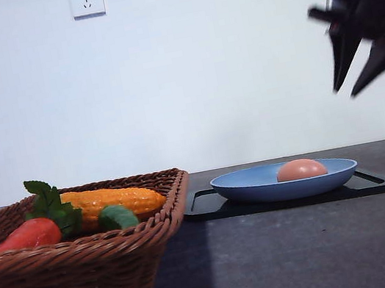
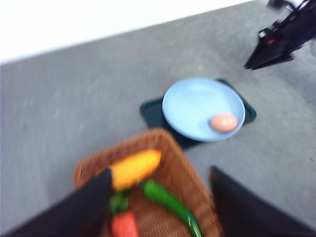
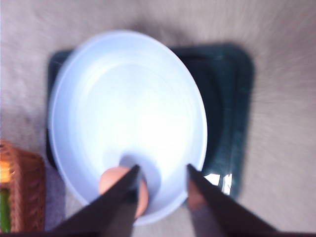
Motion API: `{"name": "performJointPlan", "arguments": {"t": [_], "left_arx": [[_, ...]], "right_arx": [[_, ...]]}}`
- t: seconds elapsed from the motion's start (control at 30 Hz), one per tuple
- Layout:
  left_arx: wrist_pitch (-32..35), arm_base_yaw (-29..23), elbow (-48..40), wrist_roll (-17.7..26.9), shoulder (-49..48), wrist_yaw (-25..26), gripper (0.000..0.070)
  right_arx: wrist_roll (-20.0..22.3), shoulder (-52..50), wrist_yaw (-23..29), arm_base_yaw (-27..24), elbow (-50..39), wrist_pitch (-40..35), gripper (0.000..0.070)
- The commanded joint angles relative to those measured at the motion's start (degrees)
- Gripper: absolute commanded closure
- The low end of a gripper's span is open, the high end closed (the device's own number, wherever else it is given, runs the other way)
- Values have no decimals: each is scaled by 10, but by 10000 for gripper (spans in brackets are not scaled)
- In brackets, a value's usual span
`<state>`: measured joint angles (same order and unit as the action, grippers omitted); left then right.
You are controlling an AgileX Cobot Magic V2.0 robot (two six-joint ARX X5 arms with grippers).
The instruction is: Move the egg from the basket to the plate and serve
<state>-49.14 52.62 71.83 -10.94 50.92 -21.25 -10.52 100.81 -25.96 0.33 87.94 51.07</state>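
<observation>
A: Where's the egg (image 1: 301,169)?
B: Centre-right, on the blue plate (image 1: 248,184), ready for serving.
A: The right pincer (image 1: 356,74)?
B: Upper right, apart, empty. The left looks apart, though blurred.

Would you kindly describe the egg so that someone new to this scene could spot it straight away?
Start at the flat black rectangular tray to the right of the large brown woven wicker basket. On it sits a wide, shallow light blue plate, and the small pinkish-brown oval egg lies inside, toward its right side. It is the plate's sole content; the vegetables all sit in the basket.
</observation>
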Motion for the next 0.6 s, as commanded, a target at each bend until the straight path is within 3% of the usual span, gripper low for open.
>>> {"name": "performJointPlan", "arguments": {"t": [0.0,0.07,0.13,0.27,0.4,0.57], "left_arx": [[21,4,9,49,19,-3,534],[40,1,9,72,40,-3,648],[52,-7,9,92,59,-3,697],[65,-38,9,121,96,-3,700],[68,-104,8,135,121,7,700],[71,-209,-7,129,114,89,700]], "right_arx": [[20,-20,13,2,11,16,622],[35,-55,32,11,10,33,650],[48,-89,57,27,9,51,674],[74,-160,102,75,1,84,700],[76,-241,172,140,-34,73,700],[76,-361,293,232,-119,5,700]]}}
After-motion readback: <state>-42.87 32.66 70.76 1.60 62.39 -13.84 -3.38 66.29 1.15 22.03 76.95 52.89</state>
